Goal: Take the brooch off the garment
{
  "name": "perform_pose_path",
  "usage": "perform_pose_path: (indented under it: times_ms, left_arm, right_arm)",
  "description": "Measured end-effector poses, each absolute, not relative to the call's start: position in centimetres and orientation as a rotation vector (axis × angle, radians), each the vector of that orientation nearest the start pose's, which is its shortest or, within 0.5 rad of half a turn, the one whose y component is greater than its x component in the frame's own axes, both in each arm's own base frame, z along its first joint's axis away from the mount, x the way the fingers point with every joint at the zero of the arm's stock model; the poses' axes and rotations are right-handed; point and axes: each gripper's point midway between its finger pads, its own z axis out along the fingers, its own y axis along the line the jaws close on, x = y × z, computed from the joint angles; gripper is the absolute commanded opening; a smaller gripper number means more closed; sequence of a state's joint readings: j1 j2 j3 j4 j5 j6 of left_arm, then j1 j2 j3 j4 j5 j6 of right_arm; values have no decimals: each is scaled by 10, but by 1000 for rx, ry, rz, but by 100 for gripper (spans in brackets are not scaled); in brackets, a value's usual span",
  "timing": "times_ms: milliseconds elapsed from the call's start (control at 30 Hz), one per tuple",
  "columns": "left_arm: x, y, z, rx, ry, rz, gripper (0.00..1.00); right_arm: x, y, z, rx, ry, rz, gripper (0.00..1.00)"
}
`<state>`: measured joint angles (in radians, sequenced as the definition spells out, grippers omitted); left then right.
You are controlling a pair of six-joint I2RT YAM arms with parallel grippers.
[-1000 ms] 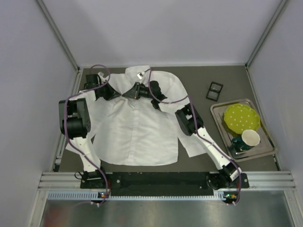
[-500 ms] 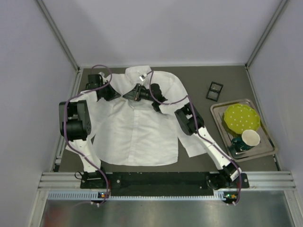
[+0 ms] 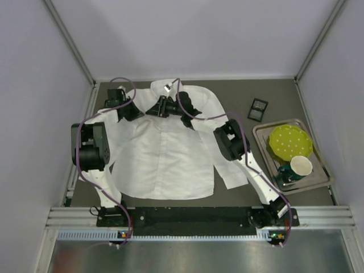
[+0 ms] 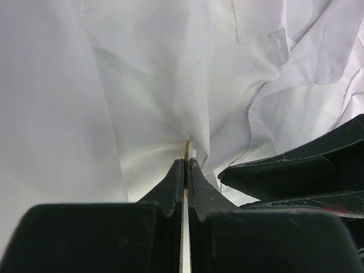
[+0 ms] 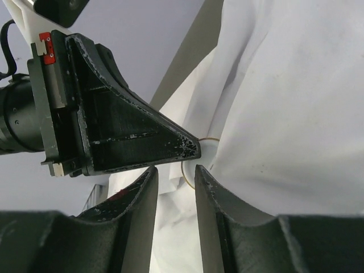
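At the collar end of a white shirt (image 3: 165, 153) spread flat on a dark table (image 3: 273, 94), the brooch (image 4: 186, 147) is seen pinned in a pucker of cloth, not yet freed. The left gripper (image 4: 186, 165) is shown pressed together on the brooch's thin gold edge, which pokes out just above the fingertips with fabric bunched around it. The right gripper (image 5: 175, 169) is held slightly spread, tip to tip with the left. An arc of the gold rim is glimpsed in the gap between its fingers, though contact cannot be confirmed. The grasp is judged made. The parting of pin and cloth is judged left to do, and whether any clasp has been undone cannot be told. A tray (image 3: 263, 142) is seen well apart at the right.
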<state>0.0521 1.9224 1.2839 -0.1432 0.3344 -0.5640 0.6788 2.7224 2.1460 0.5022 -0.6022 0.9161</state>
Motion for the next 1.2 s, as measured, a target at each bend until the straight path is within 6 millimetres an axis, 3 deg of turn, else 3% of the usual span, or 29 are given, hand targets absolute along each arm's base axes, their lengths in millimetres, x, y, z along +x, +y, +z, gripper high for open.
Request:
perform_pose_path:
  times_ms: [133,267,467,567,867,1000,1200]
  left_arm:
    - [487,-52,76,-563,2317,-625,0]
    - [485,-52,77,-563,2317,-620,0]
    - [483,-53,77,-562,2318,-617,0]
    - [483,-54,77,-561,2317,-617,0]
    - [479,-49,78,-574,2317,-561,0]
    - [474,-46,77,-584,2353,-529,0]
    - [472,-45,83,-543,2385,-509,0]
  right_arm:
    - [465,537,101,-326,1915,1621,30]
    - [467,538,104,-326,1931,1606,19]
    - [475,545,141,-346,1848,1616,16]
    - [477,549,149,-346,1821,1613,15]
    - [477,552,104,-302,1928,1556,17]
    - [476,549,87,-283,1973,1530,25]
    - [476,548,81,-290,1974,1517,37]
